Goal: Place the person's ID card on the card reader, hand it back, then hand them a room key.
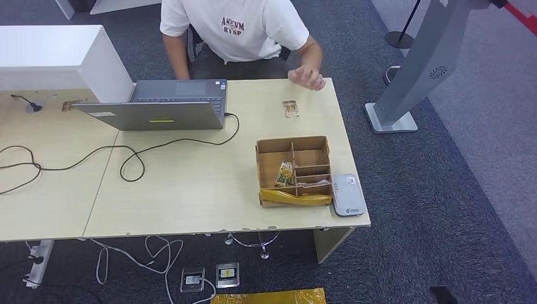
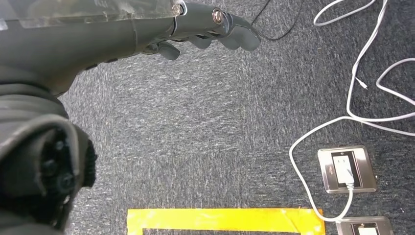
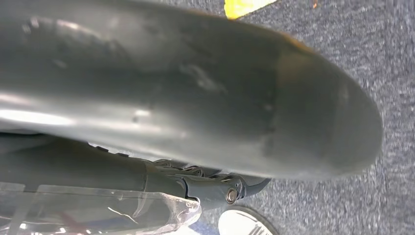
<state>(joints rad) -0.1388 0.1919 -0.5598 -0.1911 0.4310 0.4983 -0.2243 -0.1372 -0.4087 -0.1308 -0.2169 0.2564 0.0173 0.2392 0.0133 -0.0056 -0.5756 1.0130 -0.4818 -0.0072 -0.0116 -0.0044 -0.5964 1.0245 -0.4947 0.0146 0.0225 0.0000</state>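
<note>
A long pale wooden table filled the middle of the head view, with grey carpet beyond its right end. A person in a white shirt sat at the far side, one hand raised just above the far edge of the table. A grey laptop stood open left of centre, its black cable looping across the tabletop. Toward the right near corner sat a cardboard box split into compartments; a small card or key lay in its near left compartment, too small to tell which. Touching the box's right side at the table's near right edge lay the grey card reader. The ID card lay flat on the table between the person's hand and the box, apart from both. In the left wrist view the left hand hung over the carpet, holding nothing, fingers loosely apart, with white cables and floor sockets nearby. In the right wrist view the right hand was mostly hidden behind a dark curved part; whether it was released or clenched could not be told.
</note>
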